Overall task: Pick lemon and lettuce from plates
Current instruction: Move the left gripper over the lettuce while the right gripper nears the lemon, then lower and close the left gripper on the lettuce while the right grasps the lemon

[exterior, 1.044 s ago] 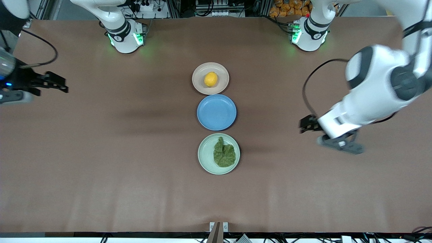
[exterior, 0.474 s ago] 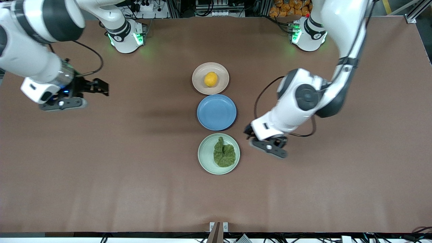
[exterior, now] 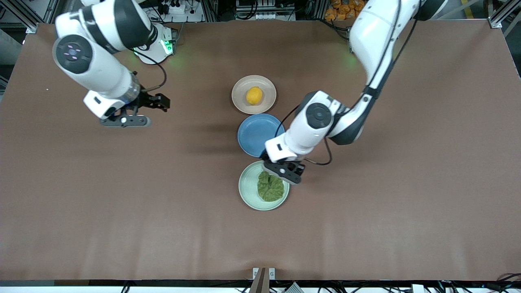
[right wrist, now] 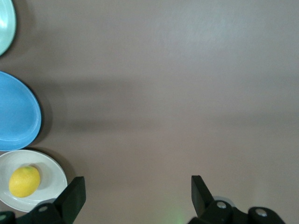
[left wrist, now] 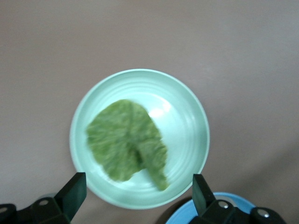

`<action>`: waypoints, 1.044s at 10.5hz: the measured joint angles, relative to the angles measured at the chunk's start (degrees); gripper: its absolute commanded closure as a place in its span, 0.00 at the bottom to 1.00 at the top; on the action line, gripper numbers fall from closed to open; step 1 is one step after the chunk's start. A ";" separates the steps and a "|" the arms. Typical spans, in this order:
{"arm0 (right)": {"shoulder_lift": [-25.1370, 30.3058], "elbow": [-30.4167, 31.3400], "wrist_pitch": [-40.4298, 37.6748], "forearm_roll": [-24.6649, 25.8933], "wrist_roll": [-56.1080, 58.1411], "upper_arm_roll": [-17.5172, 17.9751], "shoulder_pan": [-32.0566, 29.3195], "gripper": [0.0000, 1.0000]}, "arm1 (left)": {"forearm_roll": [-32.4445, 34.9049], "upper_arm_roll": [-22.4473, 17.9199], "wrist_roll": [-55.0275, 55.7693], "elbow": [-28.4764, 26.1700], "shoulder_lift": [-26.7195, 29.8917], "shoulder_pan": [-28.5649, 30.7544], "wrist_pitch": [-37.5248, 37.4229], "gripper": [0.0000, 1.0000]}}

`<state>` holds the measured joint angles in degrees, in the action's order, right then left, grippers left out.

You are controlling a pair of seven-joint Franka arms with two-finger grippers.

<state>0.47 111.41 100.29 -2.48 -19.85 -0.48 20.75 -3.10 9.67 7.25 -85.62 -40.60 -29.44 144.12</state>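
The lemon lies on the beige-pink plate. The lettuce lies on the mint green plate, the plate nearest the front camera. My left gripper is open and empty over the mint plate's edge beside the blue plate. In the left wrist view the lettuce lies on the mint plate between the spread fingers of my left gripper. My right gripper is open and empty over bare table, toward the right arm's end from the beige plate. The right wrist view shows my right gripper, the lemon and its plate.
An empty blue plate sits between the two task plates, partly covered by the left arm; it also shows in the left wrist view and the right wrist view. Brown table covering spreads around the plates.
Both arms have swung in from the table's ends toward the row of plates. My left gripper has come over the mint plate. My right gripper has moved closer to the beige plate.
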 measured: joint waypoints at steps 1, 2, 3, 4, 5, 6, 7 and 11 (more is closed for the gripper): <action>-0.01 1.39 0.12 -1.88 -2.16 0.00 1.46 0.00 | 1.55 -0.13 -0.21 0.00 -1.49 -1.11 2.70 0.00; -0.02 2.67 0.63 -3.77 -4.25 0.02 3.09 0.00 | 2.64 -0.17 -0.21 -0.02 -2.88 -1.72 5.29 0.00; -0.03 4.06 2.06 -4.89 -6.70 0.02 5.07 0.00 | 3.09 -0.26 -0.23 -0.04 -4.53 -2.12 8.36 0.00; -0.05 5.60 4.28 -5.46 -9.95 0.03 7.53 0.00 | 4.11 -0.32 -0.32 -0.05 -6.35 -2.29 11.37 0.00; -0.09 7.12 6.72 -5.59 -13.96 0.05 10.39 0.00 | 5.78 -0.46 -0.38 -0.03 -8.00 -2.33 13.73 0.00; -0.19 8.61 9.09 -5.64 -18.38 0.09 13.67 0.00 | 6.86 -0.69 -0.38 0.00 -9.44 -2.34 15.87 0.00; -0.40 9.87 10.84 -5.66 -23.00 0.14 17.18 0.00 | 7.14 -0.88 -0.44 0.03 -10.61 -2.35 17.55 0.00; -4.43 11.45 17.49 -7.59 -36.37 0.15 24.53 0.00 | 7.37 -3.19 -0.61 0.11 -12.56 -3.45 20.02 0.00</action>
<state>-3.95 122.86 117.77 -10.06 -56.22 -0.33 45.28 4.27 6.48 6.64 -85.51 -53.17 -32.89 164.14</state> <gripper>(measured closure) 0.000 0.000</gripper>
